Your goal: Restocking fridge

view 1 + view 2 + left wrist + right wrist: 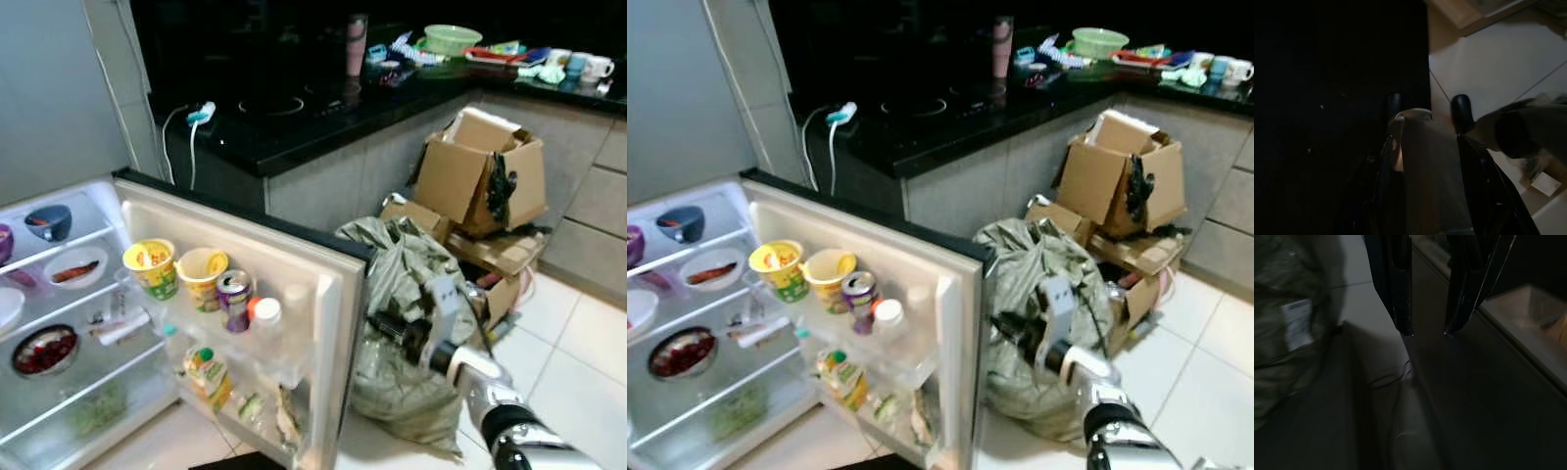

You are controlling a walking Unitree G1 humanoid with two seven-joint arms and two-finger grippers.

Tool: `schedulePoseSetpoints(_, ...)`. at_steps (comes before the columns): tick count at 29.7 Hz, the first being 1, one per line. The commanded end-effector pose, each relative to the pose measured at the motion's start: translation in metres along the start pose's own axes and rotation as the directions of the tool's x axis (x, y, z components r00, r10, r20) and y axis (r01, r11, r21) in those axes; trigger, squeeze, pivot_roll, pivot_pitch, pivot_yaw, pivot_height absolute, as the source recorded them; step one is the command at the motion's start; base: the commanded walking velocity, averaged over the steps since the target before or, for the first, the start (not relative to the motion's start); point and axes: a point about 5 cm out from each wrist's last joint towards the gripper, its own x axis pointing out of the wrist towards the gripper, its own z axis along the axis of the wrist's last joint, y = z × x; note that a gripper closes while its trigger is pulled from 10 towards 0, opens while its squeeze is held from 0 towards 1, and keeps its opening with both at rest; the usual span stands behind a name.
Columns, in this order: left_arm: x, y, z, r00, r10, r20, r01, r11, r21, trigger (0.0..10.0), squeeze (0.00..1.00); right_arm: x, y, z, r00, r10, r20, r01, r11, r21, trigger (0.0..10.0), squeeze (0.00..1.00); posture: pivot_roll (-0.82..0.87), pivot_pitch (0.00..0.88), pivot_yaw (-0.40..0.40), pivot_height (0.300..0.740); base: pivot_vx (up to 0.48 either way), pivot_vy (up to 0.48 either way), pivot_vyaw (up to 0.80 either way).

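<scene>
An open fridge (59,323) sits low at the robot's left, its door (313,294) swung out toward the camera. Much is hard to read: the lower door pockets hold crumpled packets too blurred to name, and the fridge's left side is cut off by the frame edge.

On the door's upper rack stand two yellow cups (150,266), a purple can (234,299) and a white-capped bottle (266,328). Below them leans a juice carton (209,377). Inside, the shelves carry a blue bowl (48,222), a white dish with something red (76,268), and a bowl of dark red food (44,350).

The right end effector (1427,330) hangs just outside the door's edge, beside a stuffed grey-green bag (407,333) on the tiled floor; its two black fingers stand a little apart, holding nothing.

The left wrist view is very dark. There the left end effector (1427,110) has its fingers clamped either side of a pale bottle (1425,166), above the floor. What kind of bottle is unclear.

Behind, torn cardboard boxes (480,181) lean against a black bench (323,117) cluttered with cups and a green bowl (453,39).
</scene>
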Motion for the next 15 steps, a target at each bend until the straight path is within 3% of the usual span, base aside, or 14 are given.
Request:
schedulePoseSetpoints(1,-0.001,0.002,-0.005,1.000,0.003,-0.021,-0.003,1.000,0.010,10.0,0.00,0.022,0.022,0.003,0.990,0.139,-0.026,-0.140,0.989,-0.049,10.0,0.00,-0.03,0.001,0.007,0.740,0.000,0.000,0.63)
schedulePoseSetpoints(11,-0.001,0.000,-0.005,1.000,-0.001,-0.021,0.002,1.000,0.008,10.0,0.00,0.015,0.012,0.004,0.997,0.060,-0.042,-0.063,0.996,-0.061,10.0,0.00,-0.03,0.004,0.007,0.740,0.000,0.000,0.04)
schedulePoseSetpoints(15,-0.001,0.000,-0.005,1.000,-0.001,-0.021,0.001,1.000,0.010,10.0,0.00,0.006,-0.005,0.007,0.993,-0.107,-0.058,0.100,0.988,-0.116,10.0,0.00,-0.04,0.003,0.007,0.740,0.000,0.000,0.00)
